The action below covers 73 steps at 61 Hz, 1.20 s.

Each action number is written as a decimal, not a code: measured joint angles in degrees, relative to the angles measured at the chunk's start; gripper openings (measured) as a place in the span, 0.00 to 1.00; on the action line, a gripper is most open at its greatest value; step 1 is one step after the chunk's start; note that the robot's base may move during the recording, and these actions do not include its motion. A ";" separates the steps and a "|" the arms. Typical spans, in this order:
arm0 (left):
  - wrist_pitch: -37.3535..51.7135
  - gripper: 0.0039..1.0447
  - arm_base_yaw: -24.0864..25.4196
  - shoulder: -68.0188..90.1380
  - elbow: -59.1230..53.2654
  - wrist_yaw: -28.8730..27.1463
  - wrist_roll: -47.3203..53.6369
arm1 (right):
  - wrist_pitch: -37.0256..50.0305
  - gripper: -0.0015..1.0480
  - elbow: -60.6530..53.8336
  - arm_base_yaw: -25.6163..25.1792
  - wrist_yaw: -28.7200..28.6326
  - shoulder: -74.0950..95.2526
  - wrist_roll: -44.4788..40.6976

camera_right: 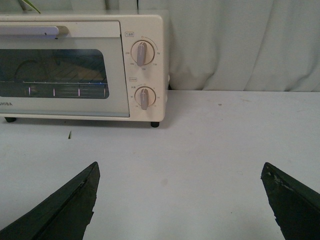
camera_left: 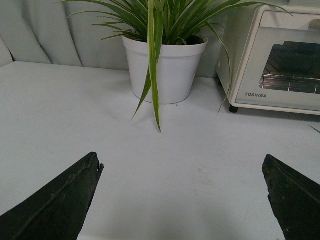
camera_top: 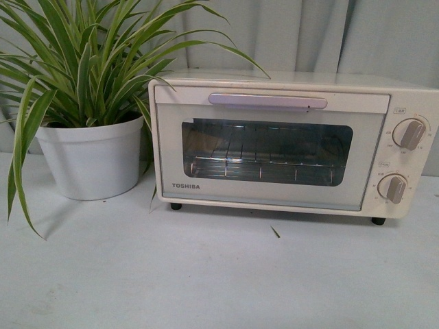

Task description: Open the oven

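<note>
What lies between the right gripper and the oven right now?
In the right wrist view, only bare table separates the open right gripper from the oven, apart from one small green sliver lying near the oven's front.

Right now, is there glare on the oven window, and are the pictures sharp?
Front view: even, soft light; the oven window has mild reflections, yet the rack shows. Left wrist view: sharp, faint shadow by the pot. Right wrist view: knobs clear, window faintly reflective.
</note>
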 joint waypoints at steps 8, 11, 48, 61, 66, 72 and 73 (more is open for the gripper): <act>0.00 0.94 0.00 0.00 0.00 0.02 0.00 | 0.00 0.91 0.00 0.00 0.00 0.00 0.00; 0.00 0.94 0.00 0.00 0.00 0.02 0.00 | 0.00 0.91 0.00 0.00 0.00 0.00 0.00; -6.40 0.94 -5.97 10.21 3.41 -13.62 -12.83 | 0.00 0.91 0.00 0.00 -0.02 0.00 0.00; 7.80 0.94 -19.10 39.32 11.80 -12.57 -32.72 | 0.00 0.91 0.00 0.00 0.00 0.00 0.00; 13.64 0.94 -20.74 49.99 14.58 -9.09 -37.46 | 0.00 0.91 0.00 0.00 -0.02 0.00 0.00; 20.35 0.94 -23.23 65.05 19.50 -5.44 -44.94 | 0.00 0.91 0.00 0.00 0.02 0.00 0.00; 20.81 0.94 -23.71 66.60 20.17 -5.49 -45.48 | 0.00 0.91 0.00 0.00 0.00 0.00 0.00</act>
